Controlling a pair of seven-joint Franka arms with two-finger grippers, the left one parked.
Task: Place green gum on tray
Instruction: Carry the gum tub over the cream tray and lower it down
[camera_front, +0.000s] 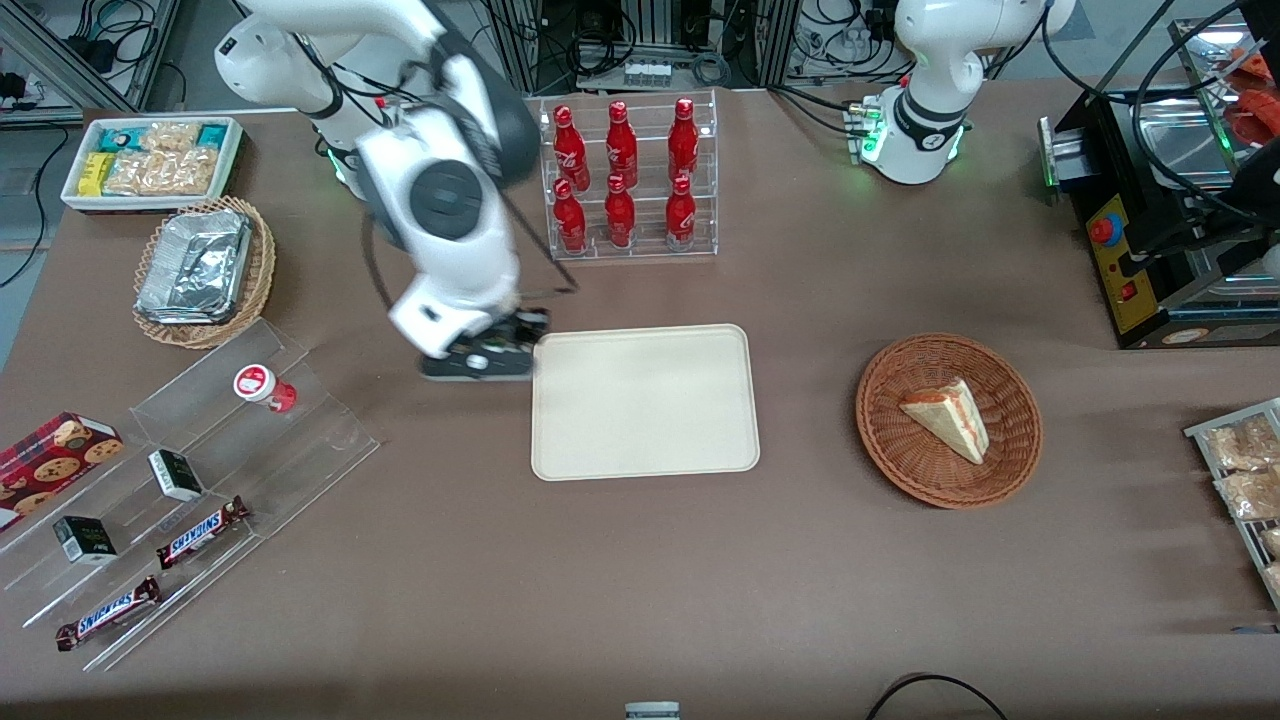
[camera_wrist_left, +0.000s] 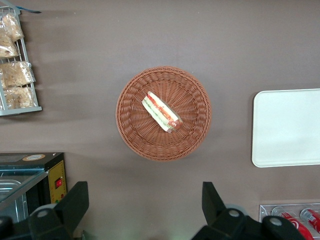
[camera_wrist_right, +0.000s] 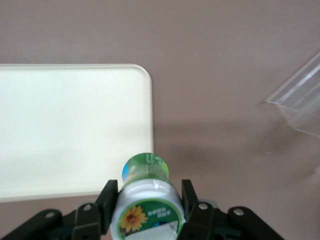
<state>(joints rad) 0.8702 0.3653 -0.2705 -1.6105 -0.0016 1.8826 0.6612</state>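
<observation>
Gum first: the green gum (camera_wrist_right: 146, 205) sits clamped between the two black fingers (camera_wrist_right: 109, 200) of the gripper (camera_front: 497, 352), white sunflower-printed lid facing the wrist camera, green body pointing down at the brown table (camera_front: 640, 580). In the front view the bottle itself is hidden under the hand. The gripper hangs just left of centre in that frame, right at the edge of the tray (camera_front: 643, 401), over the corner on the working arm's side that lies farther from the front camera. From the wrist, the bottle's base hovers over the tray's edge, partly over bare table and partly over the cream surface. The white forearm slants down steeply from the upper left, wrist tipped downward. A clear acrylic stand (camera_wrist_right: 300, 100) shows nearby.
</observation>
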